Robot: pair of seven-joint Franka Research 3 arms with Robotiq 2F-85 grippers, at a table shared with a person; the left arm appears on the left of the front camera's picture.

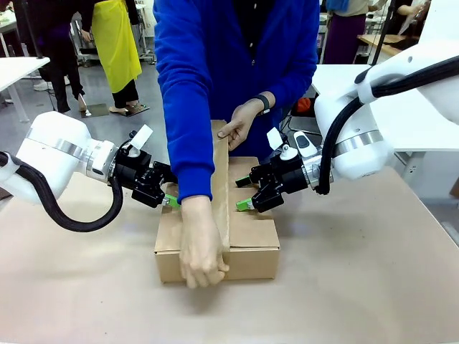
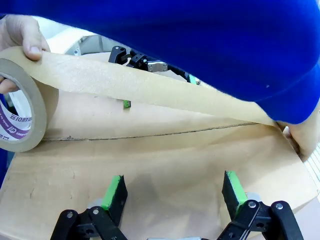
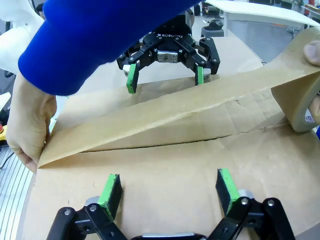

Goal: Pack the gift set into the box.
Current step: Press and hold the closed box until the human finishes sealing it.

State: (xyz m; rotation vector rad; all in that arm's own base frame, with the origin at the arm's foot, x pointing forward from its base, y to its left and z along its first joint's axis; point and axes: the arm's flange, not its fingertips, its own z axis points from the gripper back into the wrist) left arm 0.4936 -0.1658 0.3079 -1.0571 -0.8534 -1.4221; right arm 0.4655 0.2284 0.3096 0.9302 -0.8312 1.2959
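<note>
Box [image 1: 251, 247]: brown corrugated carton, centre of the front view, on a table [image 1: 373, 287] covered in brown paper. Top flaps folded down; seam between them visible across the middle of both wrist views. Contents hidden.

Tape strip [image 1: 221, 179]: brown, stretched along the seam from the carton's far edge toward its near edge, raised above the flaps along most of its length in the wrist views.

Tape roll [image 2: 20, 110]: left edge of the left wrist view, purple print on its core, held in one hand [image 1: 240, 125] of a person in a blue sleeve [image 1: 190, 93]. Other hand [image 1: 201, 247] presses the strip's end over the carton's near edge, lower centre of the front view.

Left gripper [image 1: 171, 201]: left of centre in the front view, fingers spread wide, green pads [image 2: 112, 192] resting on or just above the left flap, nothing between them; exact contact cannot be told.

Right gripper [image 1: 244, 204]: right of centre, jaws likewise wide apart, pads [image 3: 111, 189] at the right flap, holding nothing.
</note>
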